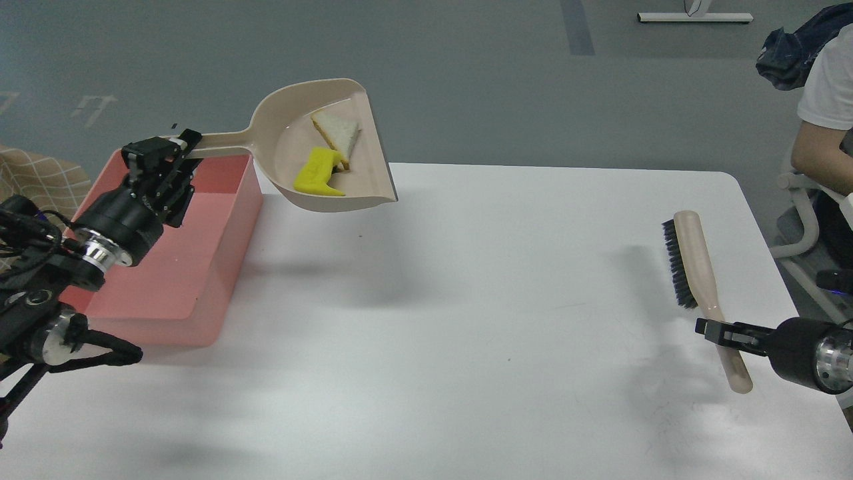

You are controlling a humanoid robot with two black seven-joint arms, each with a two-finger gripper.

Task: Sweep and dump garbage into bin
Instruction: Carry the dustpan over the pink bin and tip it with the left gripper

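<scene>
My left gripper (174,148) is shut on the handle of the beige dustpan (293,143) and holds it high in the air, just right of the pink bin (223,230). In the pan lie the garbage scraps: a yellow sponge chunk (316,179) and a whitish flat strip with a tan edge (338,135). The bin stands at the table's left edge, partly hidden by my left arm. My right gripper (714,331) is shut on the handle of the beige black-bristled brush (696,267) at the right of the table.
The white table (466,320) runs under both arms. A seated person (823,120) is at the far right by the table's corner. A checked tan cloth (33,183) shows at the left beyond the bin.
</scene>
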